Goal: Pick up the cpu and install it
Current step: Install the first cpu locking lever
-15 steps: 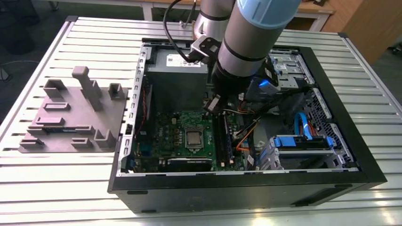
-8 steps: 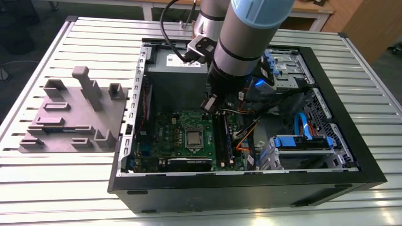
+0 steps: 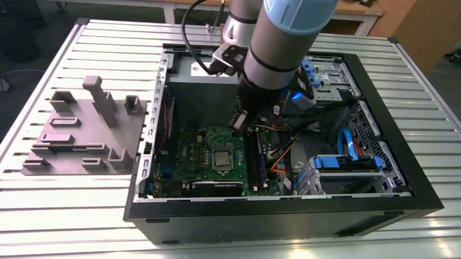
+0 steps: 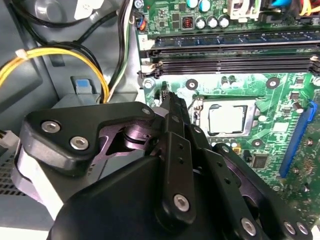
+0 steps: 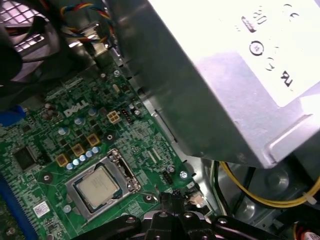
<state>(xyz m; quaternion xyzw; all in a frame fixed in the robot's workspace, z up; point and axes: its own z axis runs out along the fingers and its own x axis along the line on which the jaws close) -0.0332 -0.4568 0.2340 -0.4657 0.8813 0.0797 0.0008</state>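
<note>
1. Inside open PC case on slatted table: green motherboard.
2. Cpu: seated in metal socket frame on board, silver top up.
3. Claw: fingers closed together, nothing held, near cpu, apart from it.
4. Grey box w/ white label: beside board.

Slatted metal table is carrying an open black PC case, sitting approx. mid-table. A grey moulded fixture tray w/ upright blocks is lying on the slats just beside it, on the exterior view's left.
</note>
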